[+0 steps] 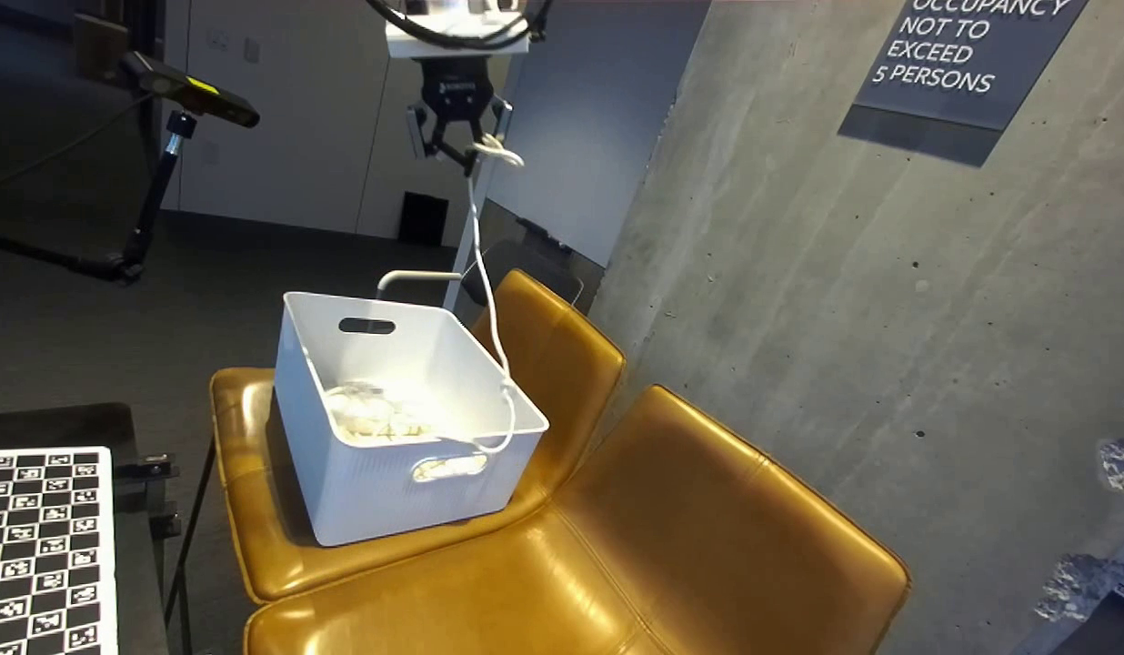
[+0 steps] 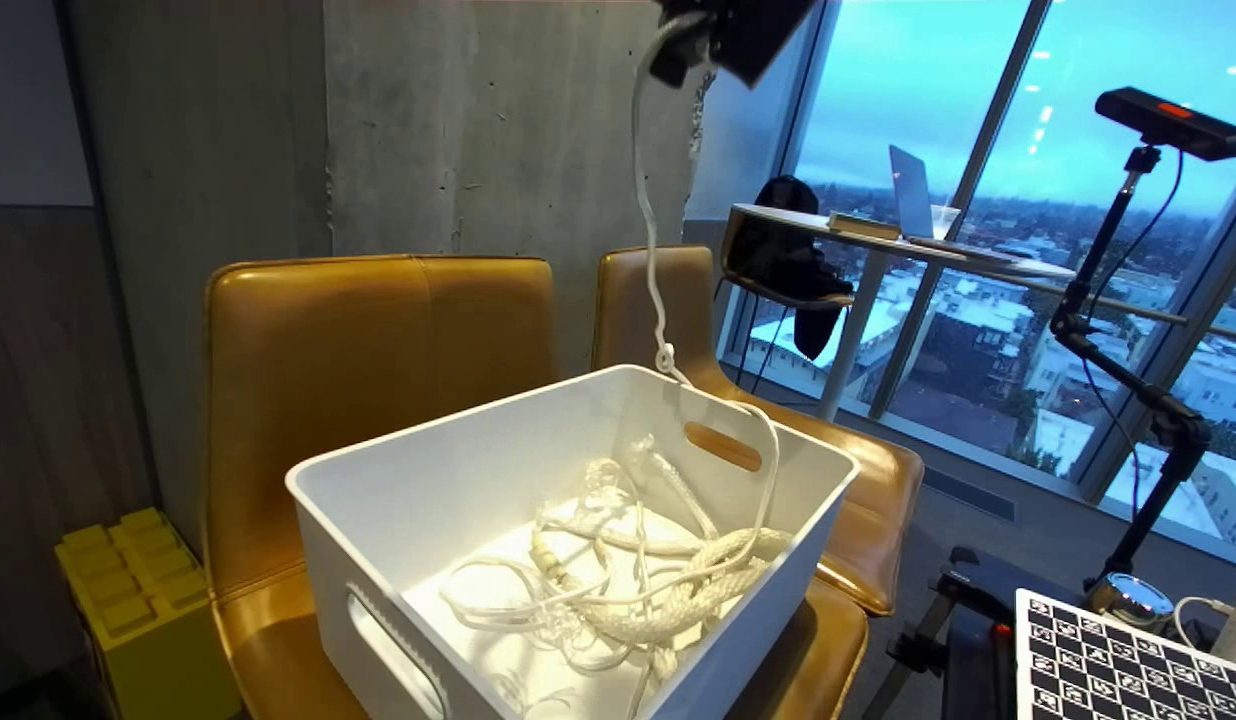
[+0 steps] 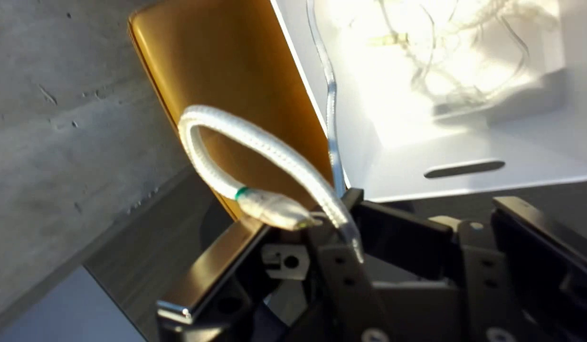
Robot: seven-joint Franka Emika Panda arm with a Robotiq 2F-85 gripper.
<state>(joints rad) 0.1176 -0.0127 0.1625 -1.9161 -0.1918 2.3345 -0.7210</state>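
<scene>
Above, near one corner of open white rectangular plastic bin: my black two-finger gripper, pinched tight on thin white braided rope, short looped end sticking out. Rope trails down into bin, onto pale tangled ropes. Under bin: glossy golden-brown leather chair.

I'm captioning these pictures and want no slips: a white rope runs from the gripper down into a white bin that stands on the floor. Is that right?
Not quite; the one slip is where the white bin stands. It is on a brown chair, as both exterior views show. The white rope does run from the gripper down into it.
</scene>
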